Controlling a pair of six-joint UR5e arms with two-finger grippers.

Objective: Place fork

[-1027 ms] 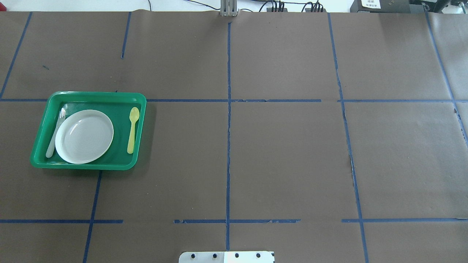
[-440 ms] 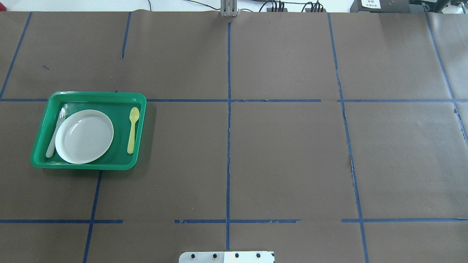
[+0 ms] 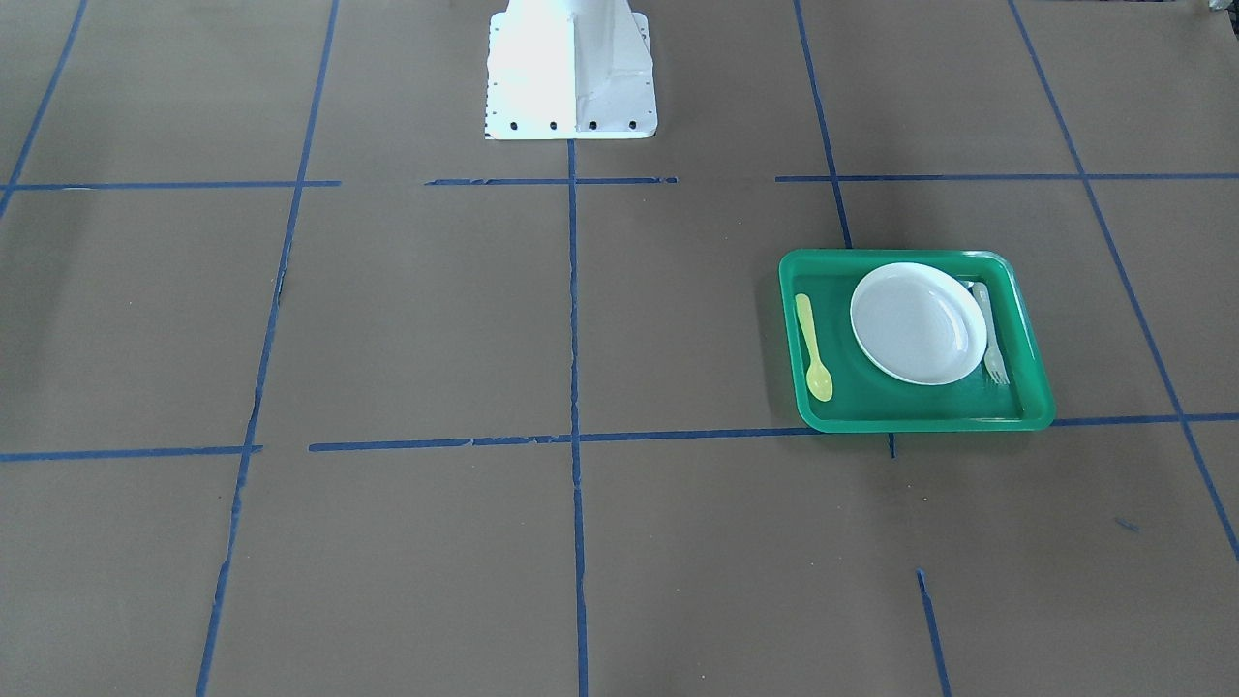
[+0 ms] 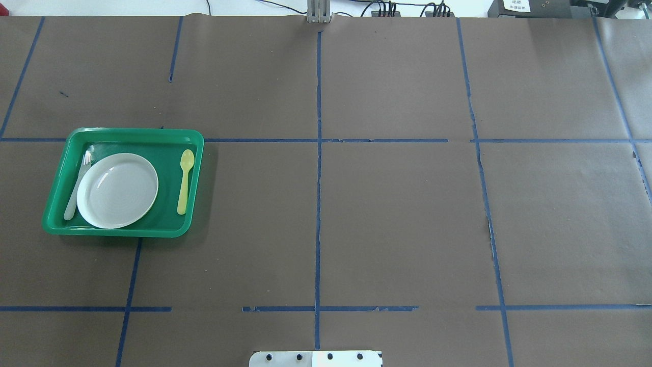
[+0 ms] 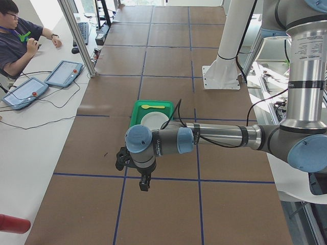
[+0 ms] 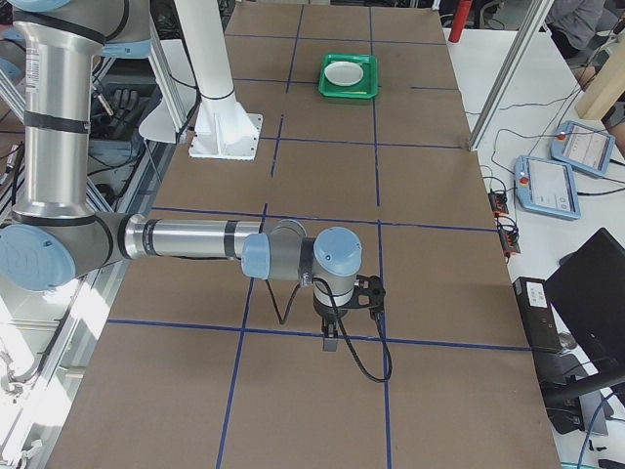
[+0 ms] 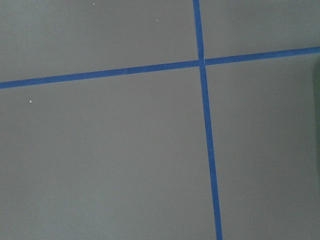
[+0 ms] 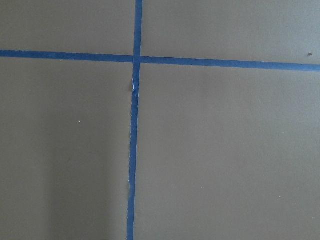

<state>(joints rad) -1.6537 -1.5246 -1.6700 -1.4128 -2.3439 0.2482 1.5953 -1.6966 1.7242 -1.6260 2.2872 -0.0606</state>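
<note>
The pale plastic fork [image 4: 76, 188] lies inside the green tray [image 4: 132, 131], along the left side of the white plate [image 4: 118, 190], tines toward the far edge. In the front-facing view the fork [image 3: 989, 329] lies to the right of the plate [image 3: 918, 322]. My left gripper [image 5: 144, 184] shows only in the left side view, hanging over bare table short of the tray [image 5: 137, 109]; I cannot tell if it is open or shut. My right gripper [image 6: 330, 342] shows only in the right side view, far from the tray [image 6: 349, 90]; its state cannot be told either.
A yellow spoon [image 4: 184, 181] lies in the tray on the plate's other side. The table is covered in brown paper with blue tape lines. The robot's white base plate [image 3: 571, 68] stands at the table's near middle. Operators with tablets sit beside the table ends.
</note>
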